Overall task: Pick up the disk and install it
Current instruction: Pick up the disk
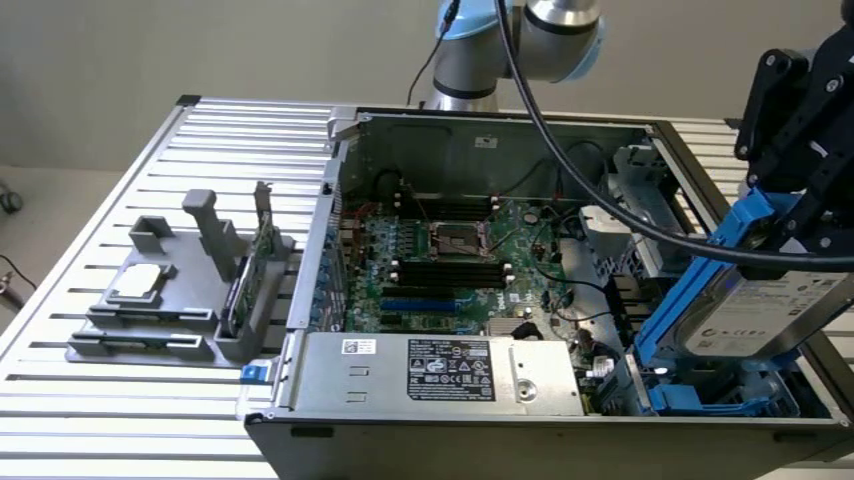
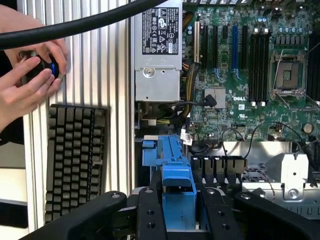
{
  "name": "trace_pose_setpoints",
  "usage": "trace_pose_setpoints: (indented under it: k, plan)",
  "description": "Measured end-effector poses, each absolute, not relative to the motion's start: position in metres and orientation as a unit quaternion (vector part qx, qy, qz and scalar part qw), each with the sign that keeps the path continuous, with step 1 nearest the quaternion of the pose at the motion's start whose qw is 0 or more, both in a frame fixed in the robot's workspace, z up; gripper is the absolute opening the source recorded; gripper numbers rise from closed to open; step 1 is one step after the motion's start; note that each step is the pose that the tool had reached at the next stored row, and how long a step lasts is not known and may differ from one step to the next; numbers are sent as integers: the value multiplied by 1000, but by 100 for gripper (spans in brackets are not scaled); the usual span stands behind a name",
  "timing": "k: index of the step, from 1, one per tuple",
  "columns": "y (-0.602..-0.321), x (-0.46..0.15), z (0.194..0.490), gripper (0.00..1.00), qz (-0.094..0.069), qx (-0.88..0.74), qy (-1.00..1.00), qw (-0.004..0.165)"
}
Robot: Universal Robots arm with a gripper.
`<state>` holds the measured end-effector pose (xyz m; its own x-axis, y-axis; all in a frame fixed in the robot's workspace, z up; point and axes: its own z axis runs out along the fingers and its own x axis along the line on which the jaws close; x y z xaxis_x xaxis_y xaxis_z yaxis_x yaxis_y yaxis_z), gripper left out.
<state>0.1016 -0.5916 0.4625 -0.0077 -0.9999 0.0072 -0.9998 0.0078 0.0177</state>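
The disk [image 1: 763, 318] is a silver-grey drive with a white label, clipped in a blue bracket [image 1: 694, 290]. It hangs tilted above the front corner of the open computer case [image 1: 534, 445] at the exterior view's right. My gripper [image 1: 785, 232] is shut on its upper end. In the wrist view the blue bracket [image 2: 177, 182] sits clamped in my gripper [image 2: 181, 220] between the black fingers [image 2: 150, 215]. Below it lies a drive bay with blue plastic parts [image 1: 694, 400].
Inside the case are the motherboard [image 1: 454, 250] and a silver power supply [image 1: 441, 370]. A grey fixture [image 1: 160, 310] at the exterior view's left holds a small silver chip [image 1: 140, 285] and an upright green card [image 1: 260, 250]. A person's hands [image 2: 30, 75] and a keyboard [image 2: 75, 155] lie beside the case.
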Motion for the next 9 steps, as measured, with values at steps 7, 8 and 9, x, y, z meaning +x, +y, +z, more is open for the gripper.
trace_pose_setpoints:
  k: [7, 8, 9]
  plan:
    - [-592, 108, 456, 33, -5, 705, -710, 7]
    - [-592, 108, 456, 33, -5, 705, -709, 7]
    - [-592, 108, 456, 33, -5, 705, -709, 7]
